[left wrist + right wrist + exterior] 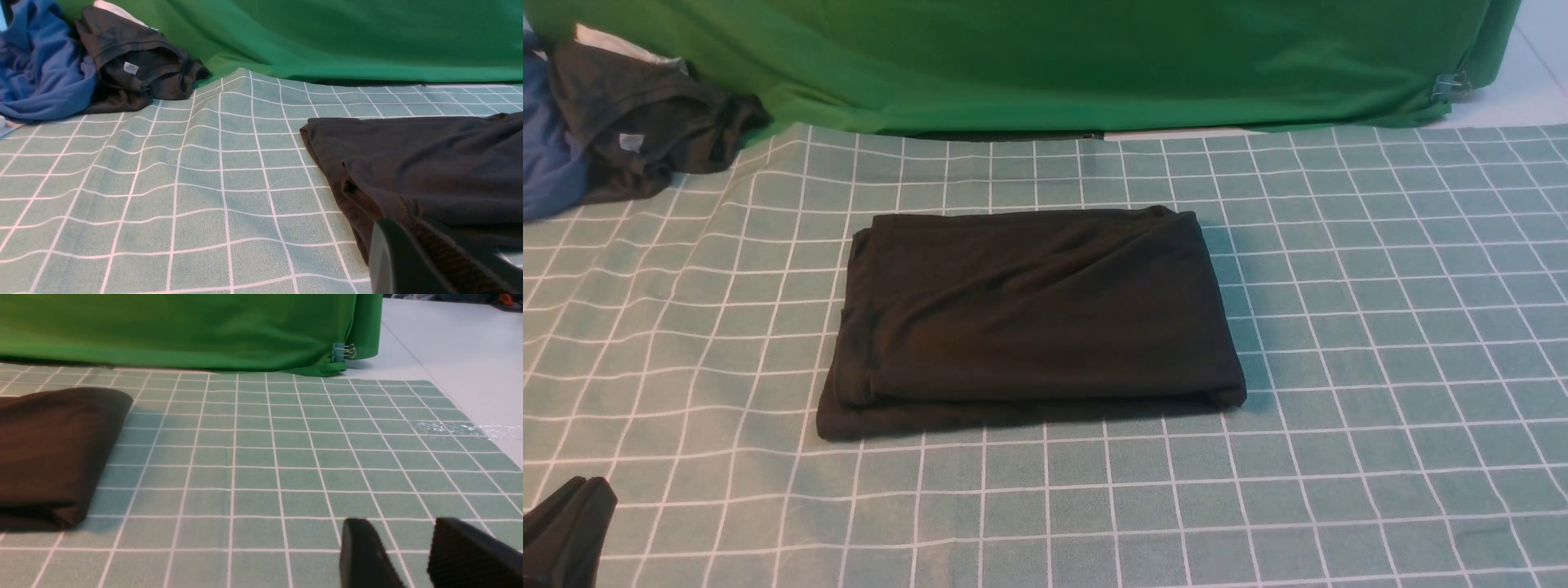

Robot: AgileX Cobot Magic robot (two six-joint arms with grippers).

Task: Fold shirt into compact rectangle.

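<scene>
Front view – shirt: the shirt (1033,314) lay folded into a rectangle at the middle of the checked tablecloth (1380,343), a lower layer showing past the top one along the near and left edges.
Front view – left gripper: the left gripper (564,531) showed only as a dark tip at the near-left corner, well apart from the shirt; whether its fingers were apart or together could not be told.
Front view – right gripper: not visible.
Front view – other garments: a dark grey garment (645,122) and a blue garment (551,155) lay heaped at the far left.
Left wrist view – shirt edge: the shirt's left edge (408,171) showed stacked layers, slightly uneven; the gripper was visible, but whether its fingers were apart or together could not be told.
Right wrist view – right gripper: the right gripper (412,555) hovered over bare cloth, fingers apart and holding nothing, clear of the shirt's right fold (53,453).
Judgement – stage: folding appeared essentially complete.
Judgement – good practice: any finishing should only square the protruding lower layer under the top one, pressing flat, without lifting or dragging the stack.
</scene>
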